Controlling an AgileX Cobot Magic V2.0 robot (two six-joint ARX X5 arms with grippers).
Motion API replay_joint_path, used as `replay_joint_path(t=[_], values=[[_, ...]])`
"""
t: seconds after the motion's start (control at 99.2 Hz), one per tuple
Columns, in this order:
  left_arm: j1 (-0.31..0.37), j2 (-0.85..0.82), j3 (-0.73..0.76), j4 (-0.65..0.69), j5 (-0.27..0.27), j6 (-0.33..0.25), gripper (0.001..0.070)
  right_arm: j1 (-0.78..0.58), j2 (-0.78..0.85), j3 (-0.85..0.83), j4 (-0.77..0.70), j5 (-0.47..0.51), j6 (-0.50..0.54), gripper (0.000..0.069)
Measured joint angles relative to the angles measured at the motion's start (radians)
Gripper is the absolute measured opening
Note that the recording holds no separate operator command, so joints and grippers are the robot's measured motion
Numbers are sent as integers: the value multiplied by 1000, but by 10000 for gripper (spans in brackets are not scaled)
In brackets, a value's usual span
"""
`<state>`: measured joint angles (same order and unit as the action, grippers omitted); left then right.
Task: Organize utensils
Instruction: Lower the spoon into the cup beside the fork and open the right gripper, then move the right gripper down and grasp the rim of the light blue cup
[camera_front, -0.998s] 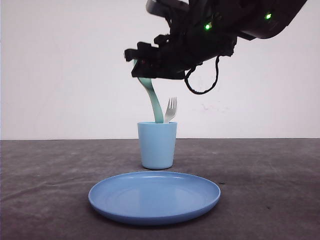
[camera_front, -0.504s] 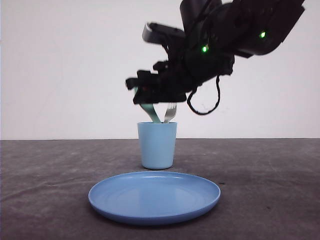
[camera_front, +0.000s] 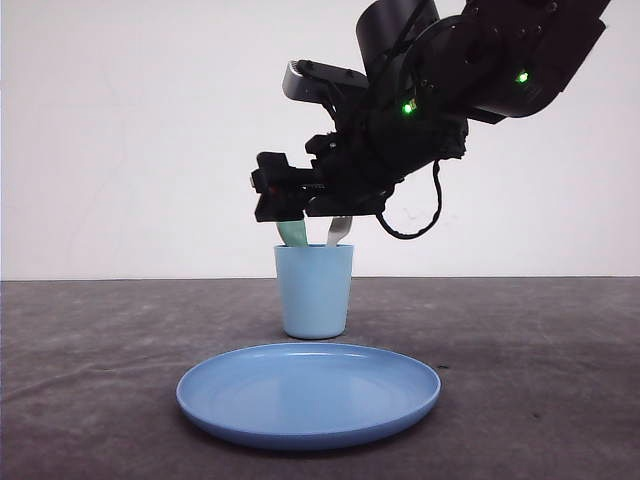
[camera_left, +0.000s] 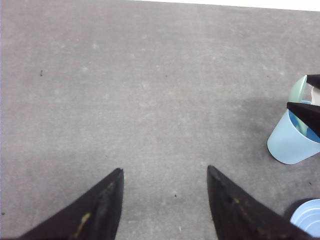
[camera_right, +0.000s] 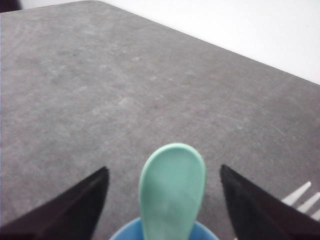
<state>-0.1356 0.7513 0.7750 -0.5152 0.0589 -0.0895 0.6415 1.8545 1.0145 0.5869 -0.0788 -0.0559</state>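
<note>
Two utensils stand in the cup (camera_front: 314, 290), which sits on the table (camera_front: 90, 380) just beyond the plate (camera_front: 308, 395). Front view: the right claw (camera_front: 300, 205) hangs directly above the cup's rim, hiding the upper parts of the spoon (camera_front: 292, 233) and the fork (camera_front: 339, 230); short lengths of both show between the claw and the rim. Whether the fingers press on the spoon cannot be judged from this side.

Left wrist view: the left claw (camera_left: 165, 200) is spread wide, holding nothing, over bare table well to the left of the cup (camera_left: 290, 145). Two dark fingertips (camera_left: 305, 112) of the other arm reach in above the cup, with a sliver of the spoon (camera_left: 298, 89) beside them.

Right wrist view: the spoon's bowl (camera_right: 172, 192) rises from the cup's rim (camera_right: 122, 232) midway between the two fingers (camera_right: 75, 207), with clear gaps either side, so the right claw is released. Fork tines (camera_right: 300, 197) appear at the right. This settles what the front view hides.

Both utensils look like light, stiff, smooth plastic; likely slippery, best pinched across the flat handle.
</note>
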Motion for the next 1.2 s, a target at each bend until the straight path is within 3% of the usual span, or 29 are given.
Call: replay_joint_path(t=[0.131,0.333,0.817,0.887,1.018,1.2], values=[[0,0,0,0,0,0,318,0,-28,6,-26,0,0,500],[0,0,0,0,0,0,318,5,-195,6,-195,0,10,504],[0,0,0,2,0,0,318,-21,-612,10,-922,23,76,504],[0,0,0,2,0,0,318,-24,-615,10,-961,27,82,536],[0,0,0,2,0,0,318,-24,-595,-4,-962,26,96,682],[0,0,0,2,0,0,318,-19,-550,-114,-849,26,126,680]])
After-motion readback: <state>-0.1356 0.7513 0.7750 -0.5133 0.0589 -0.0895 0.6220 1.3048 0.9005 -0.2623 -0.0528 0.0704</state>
